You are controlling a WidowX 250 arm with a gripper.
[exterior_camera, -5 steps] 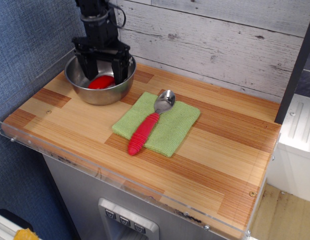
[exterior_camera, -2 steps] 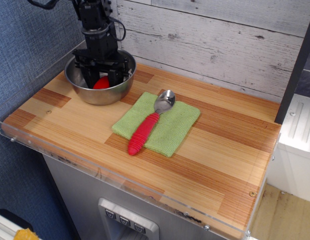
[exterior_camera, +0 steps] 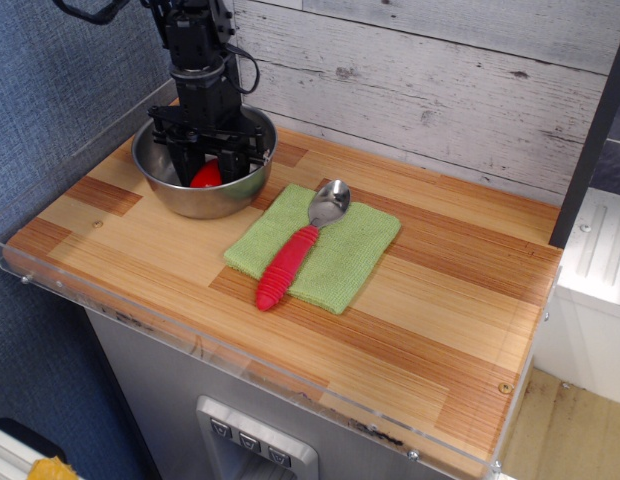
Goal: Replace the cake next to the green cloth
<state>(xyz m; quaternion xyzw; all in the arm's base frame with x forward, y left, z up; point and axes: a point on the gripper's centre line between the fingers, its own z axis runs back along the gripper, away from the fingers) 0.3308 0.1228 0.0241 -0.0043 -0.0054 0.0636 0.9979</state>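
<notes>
The cake (exterior_camera: 204,178) is a small glossy red block inside the steel bowl (exterior_camera: 195,203) at the back left of the counter. My gripper (exterior_camera: 207,172) reaches straight down into the bowl, and its black fingers are closed against the cake's two sides. Only a small part of the cake shows between them. The green cloth (exterior_camera: 342,262) lies flat in the middle of the counter, to the right of the bowl.
A spoon with a red ribbed handle (exterior_camera: 287,264) lies diagonally across the cloth, its handle end over the cloth's front edge. A clear acrylic lip (exterior_camera: 140,318) runs along the counter's front. A grey plank wall stands behind and a blue wall to the left.
The gripper has lowered into the bowl and its fingers have narrowed from wide open to closed on the cake. The bowl has shifted slightly to the right.
</notes>
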